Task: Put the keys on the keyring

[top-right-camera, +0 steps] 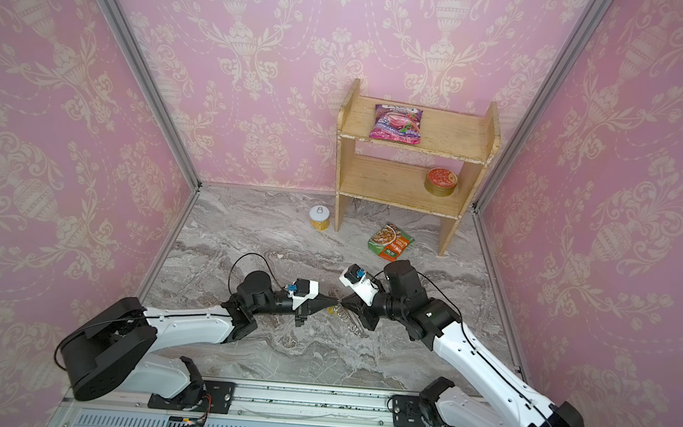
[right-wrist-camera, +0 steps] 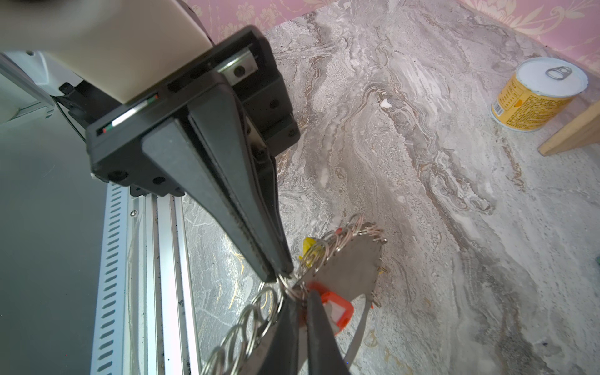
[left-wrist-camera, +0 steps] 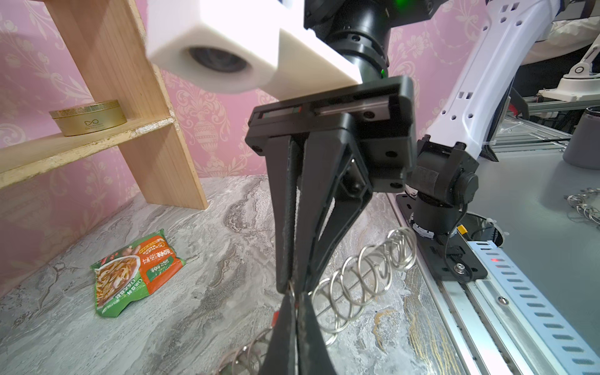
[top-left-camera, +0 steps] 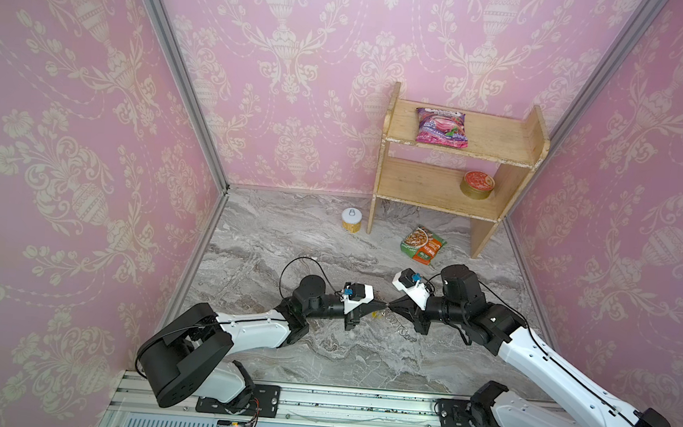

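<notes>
I have both arms meeting tip to tip over the middle of the marble table (top-left-camera: 320,359), and the next move turns on that one spot: the left gripper (top-left-camera: 382,306) and the right gripper (top-left-camera: 391,306) lie along one line across the table, nose against nose, each equally near the work. Both sets of jaws stand narrow, and in the wrist views each pinches a silver ring at the head of the keyring (left-wrist-camera: 363,279). From that pinch the chain of rings runs off slantwise toward the rail and the right arm's side, so its long axis crosses the line of the grippers, not along it. The grey band (right-wrist-camera: 350,269) sits just beside the tips; I cannot tell whether it rests on the marble. A red-tagged key (right-wrist-camera: 337,311) sits just beside my right fingers (right-wrist-camera: 321,331) and a yellow-tagged key (right-wrist-camera: 308,248) near the band; their blades are hidden, so I cannot say which way they point. I judge any threading must follow the held ring's curve
</notes>
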You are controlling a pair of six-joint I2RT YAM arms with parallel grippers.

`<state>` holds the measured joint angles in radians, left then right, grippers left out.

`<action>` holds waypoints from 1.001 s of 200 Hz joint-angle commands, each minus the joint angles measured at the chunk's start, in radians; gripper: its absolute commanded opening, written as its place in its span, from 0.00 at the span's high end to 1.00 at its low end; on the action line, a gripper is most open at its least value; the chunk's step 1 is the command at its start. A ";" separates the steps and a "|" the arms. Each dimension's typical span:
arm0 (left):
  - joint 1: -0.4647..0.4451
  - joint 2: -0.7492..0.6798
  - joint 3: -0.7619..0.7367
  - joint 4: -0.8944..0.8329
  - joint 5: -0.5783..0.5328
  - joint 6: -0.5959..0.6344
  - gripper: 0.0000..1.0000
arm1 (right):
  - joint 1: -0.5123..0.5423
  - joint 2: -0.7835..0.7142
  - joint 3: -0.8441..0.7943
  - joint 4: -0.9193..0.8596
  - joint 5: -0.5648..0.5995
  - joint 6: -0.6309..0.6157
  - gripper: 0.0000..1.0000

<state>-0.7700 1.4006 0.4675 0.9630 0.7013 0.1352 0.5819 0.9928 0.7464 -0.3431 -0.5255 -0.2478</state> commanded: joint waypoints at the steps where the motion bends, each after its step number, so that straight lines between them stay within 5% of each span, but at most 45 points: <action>1: -0.007 -0.009 0.046 0.098 0.040 -0.020 1.00 | 0.015 0.011 -0.009 0.040 -0.076 -0.017 0.92; 38: -0.008 -0.008 0.045 0.097 0.036 -0.021 1.00 | 0.016 0.015 -0.006 0.036 -0.093 -0.013 1.00; 118: -0.008 0.008 0.035 0.089 0.001 -0.033 1.00 | 0.016 -0.039 -0.001 0.037 0.010 0.002 1.00; 162: -0.008 -0.016 0.023 0.027 -0.054 -0.016 0.58 | 0.032 -0.065 0.014 -0.019 0.141 -0.022 1.00; 200: -0.008 -0.125 0.010 -0.193 -0.130 0.026 0.46 | 0.114 -0.054 0.028 -0.097 0.331 -0.042 1.00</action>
<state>-0.7708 1.3582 0.4744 0.9222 0.6415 0.1230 0.6491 0.9485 0.7464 -0.4015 -0.3393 -0.2676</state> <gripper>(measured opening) 0.523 0.036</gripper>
